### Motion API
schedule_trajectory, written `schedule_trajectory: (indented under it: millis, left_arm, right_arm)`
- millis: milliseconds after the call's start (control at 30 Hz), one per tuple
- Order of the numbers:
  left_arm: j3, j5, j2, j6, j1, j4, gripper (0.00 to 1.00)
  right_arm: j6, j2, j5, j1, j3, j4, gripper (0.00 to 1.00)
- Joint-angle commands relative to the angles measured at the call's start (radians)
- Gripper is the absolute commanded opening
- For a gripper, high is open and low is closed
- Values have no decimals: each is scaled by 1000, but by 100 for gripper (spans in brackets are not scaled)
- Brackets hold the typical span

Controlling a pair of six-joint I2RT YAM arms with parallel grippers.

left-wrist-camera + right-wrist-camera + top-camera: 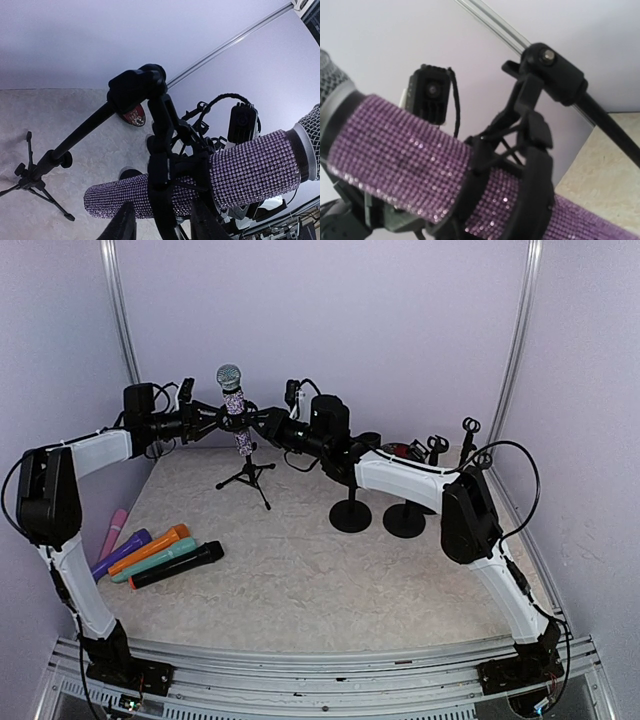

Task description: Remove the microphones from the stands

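One glittery microphone (235, 405) on one tripod stand (247, 475) — five loose microphones (150, 548) — two round-base stands (350, 515)

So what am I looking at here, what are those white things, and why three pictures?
They are two robot arms bolted to a table: the left arm and right arm. The wide picture comes from a fixed camera above; each close-up comes from a camera on one wrist. The left gripper and right gripper meet at a sparkly purple microphone, which sits in the black clip of a tripod stand. Whether either is squeezing it, I cannot tell. Five coloured microphones lie at the left; two round-base stands are at the right.
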Motion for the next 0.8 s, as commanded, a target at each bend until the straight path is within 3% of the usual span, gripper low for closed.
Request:
schedule_trajectory:
  millis: [0, 100, 167, 433, 767]
  left_arm:
    - [38, -2, 11, -6, -8, 21, 30]
    - [38, 5, 5, -8, -14, 20, 14]
    - [34, 9, -3, -6, -21, 11, 10]
    - [23, 8, -79, 82, -65, -131, 9]
    - [-65, 0, -237, 213, -177, -334, 13]
  right_arm:
    - [-13, 16, -6, -6, 35, 38, 30]
    - [-24, 7, -16, -7, 33, 44, 26]
    - [-31, -10, -23, -6, 21, 49, 23]
    - [-48, -199, -40, 17, -228, 111, 15]
    - [49, -569, 16, 102, -735, 163, 3]
